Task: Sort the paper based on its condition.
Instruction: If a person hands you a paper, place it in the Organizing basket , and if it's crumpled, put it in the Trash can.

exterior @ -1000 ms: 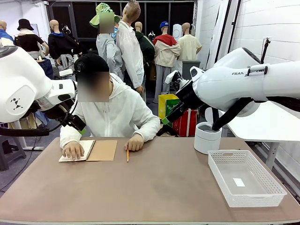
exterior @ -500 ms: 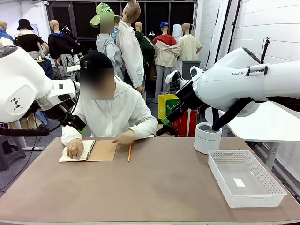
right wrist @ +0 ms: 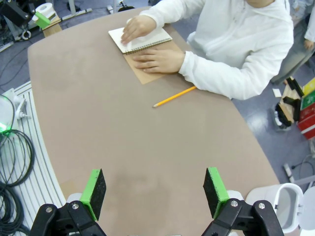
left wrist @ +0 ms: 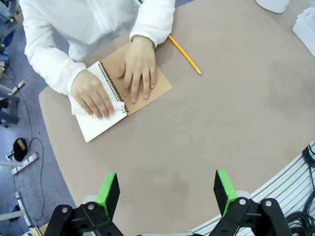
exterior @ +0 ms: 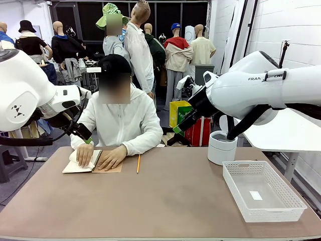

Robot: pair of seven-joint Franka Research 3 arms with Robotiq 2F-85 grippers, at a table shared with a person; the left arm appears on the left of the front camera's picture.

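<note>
person's second hand (exterior: 111, 156) has slid from beside the yellow pencil (exterior: 137, 163) onto the brown card cover. both hands now pin the spiral notebook (left wrist: 161, 88) at 10 o'clock on the desk (exterior: 165, 201). the thin white paper page (left wrist: 98, 129) lies under the other hand. left gripper (left wrist: 167, 189) and right gripper (right wrist: 155, 191) jaws are spread wide, holding nothing.

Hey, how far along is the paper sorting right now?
Done: nothing looks sorted; the white basket holds just a small scrap. In hand: the person presses one hand on the spiral notebook's white page and the other hand on its brown cover. The left gripper and the right gripper hang open above the table, holding nothing. Left: the whole sort, judging by this.
</note>
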